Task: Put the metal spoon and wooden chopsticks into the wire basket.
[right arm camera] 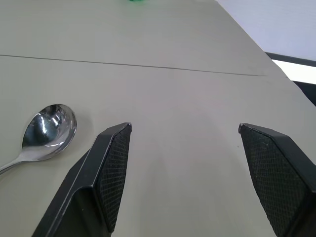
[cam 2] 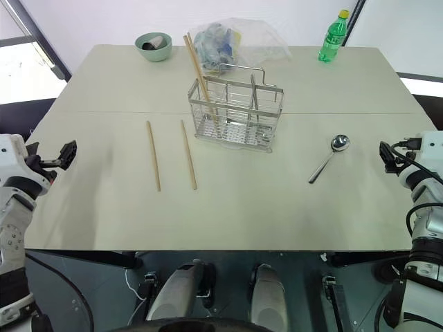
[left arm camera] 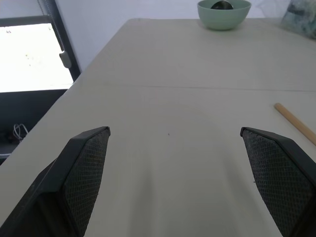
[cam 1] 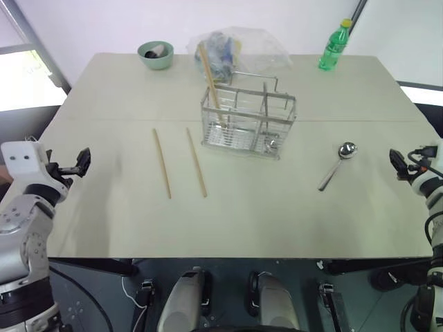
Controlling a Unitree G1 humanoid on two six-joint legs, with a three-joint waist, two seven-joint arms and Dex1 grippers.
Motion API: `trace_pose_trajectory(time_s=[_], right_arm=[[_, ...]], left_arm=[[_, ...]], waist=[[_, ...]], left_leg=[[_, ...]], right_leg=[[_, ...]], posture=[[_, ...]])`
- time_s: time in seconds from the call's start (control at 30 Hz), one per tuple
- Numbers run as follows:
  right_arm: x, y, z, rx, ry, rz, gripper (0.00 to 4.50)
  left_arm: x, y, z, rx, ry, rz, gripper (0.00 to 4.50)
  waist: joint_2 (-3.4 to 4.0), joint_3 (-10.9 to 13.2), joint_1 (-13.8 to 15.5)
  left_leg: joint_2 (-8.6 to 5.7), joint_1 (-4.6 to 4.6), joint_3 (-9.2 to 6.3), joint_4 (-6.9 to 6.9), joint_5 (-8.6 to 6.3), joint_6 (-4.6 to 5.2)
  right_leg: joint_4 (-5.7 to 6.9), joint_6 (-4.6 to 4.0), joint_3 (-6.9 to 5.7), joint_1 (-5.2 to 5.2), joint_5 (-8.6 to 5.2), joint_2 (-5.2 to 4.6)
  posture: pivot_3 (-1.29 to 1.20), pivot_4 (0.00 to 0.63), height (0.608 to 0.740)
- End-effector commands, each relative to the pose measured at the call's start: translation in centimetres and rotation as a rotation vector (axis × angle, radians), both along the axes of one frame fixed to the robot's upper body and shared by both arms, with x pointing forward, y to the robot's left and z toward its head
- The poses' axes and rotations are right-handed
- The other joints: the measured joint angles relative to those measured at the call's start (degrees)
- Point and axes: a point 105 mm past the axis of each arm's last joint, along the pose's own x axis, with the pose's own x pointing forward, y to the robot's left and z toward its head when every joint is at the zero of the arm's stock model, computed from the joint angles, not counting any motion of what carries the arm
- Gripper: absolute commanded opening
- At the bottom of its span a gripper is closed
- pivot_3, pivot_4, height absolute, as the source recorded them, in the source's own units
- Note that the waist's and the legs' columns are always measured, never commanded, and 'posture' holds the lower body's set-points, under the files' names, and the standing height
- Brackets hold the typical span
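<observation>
The wire basket [cam 1: 249, 121] stands upright at the middle of the table, and wooden chopsticks [cam 1: 210, 79] lean out of its left compartment. Two more wooden chopsticks [cam 1: 161, 163] [cam 1: 196, 162] lie flat and nearly parallel, in front of the basket and to its left. To the basket's right lies the metal spoon [cam 1: 338, 164], its bowl [right arm camera: 47, 128] pointing away from me. My left gripper [cam 1: 82, 162] hovers open over the table's left edge, well left of the chopsticks. Over the right edge my right gripper [cam 1: 398, 164] is open too, just right of the spoon.
A small green bowl [cam 1: 155, 54], a crumpled clear plastic bag [cam 1: 239, 47] and a green bottle [cam 1: 334, 47] stand along the far edge of the pale table [cam 1: 263, 200]. One chopstick's end [left arm camera: 295, 123] shows in the left wrist view.
</observation>
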Motion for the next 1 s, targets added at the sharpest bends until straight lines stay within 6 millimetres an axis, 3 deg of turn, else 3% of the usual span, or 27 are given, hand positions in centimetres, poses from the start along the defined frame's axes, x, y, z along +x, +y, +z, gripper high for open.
trace_pose_trajectory(time_s=[0.03, 0.47, 0.77, 0.87, 1.0], right_arm=[[0.3, 0.0, 2.1, -0.016, -0.066, 0.001, 3.57], [0.5, -0.1, 2.6, -0.023, -0.075, 0.0, 3.57], [1.3, -0.3, 4.8, -0.071, -0.098, 0.02, 3.57], [2.1, 0.5, 7.3, -0.158, -0.096, 0.113, 3.57], [3.2, 2.5, 10.4, -0.322, -0.05, 0.29, 3.57]], left_arm=[[0.0, 0.1, 1.4, 0.047, -0.037, 0.012, 4.45], [0.2, 0.2, 1.8, 0.025, -0.05, 0.014, 4.45], [0.2, -0.7, 3.8, 0.016, -0.089, -0.053, 4.45], [0.6, -4.4, 5.7, -0.025, -0.114, -0.25, 4.45], [0.2, -10.9, 7.5, -0.075, -0.08, -0.607, 4.45]], waist=[[0.0, 0.0, 0.0], [0.0, 0.0, 0.03], [0.0, 0.0, 0.06], [0.0, 0.03, 0.05], [0.03, 0.03, -0.19]], left_leg=[[0.0, 0.0, 0.0, 0.0, 0.0, 0.0], [0.0, 0.0, 0.02, 0.0, 0.01, -0.01], [0.0, 0.0, 0.02, 0.0, 0.01, -0.01], [-0.01, -0.01, 0.02, 0.01, 0.01, -0.01], [-0.01, -0.02, 0.02, 0.05, 0.02, -0.01]], right_leg=[[0.0, 0.0, 0.0, 0.0, 0.0, 0.0], [0.0, 0.0, 0.0, 0.01, 0.0, 0.02], [0.01, 0.0, 0.0, 0.0, 0.0, 0.03], [0.0, 0.0, 0.0, 0.0, 0.0, 0.02], [0.01, 0.0, -0.01, 0.0, 0.0, 0.04]], posture=[[0.0, 0.15, 0.686], [0.0, 0.15, 0.686], [0.0, 0.15, 0.686], [0.0, 0.15, 0.686], [0.0, 0.15, 0.686]])
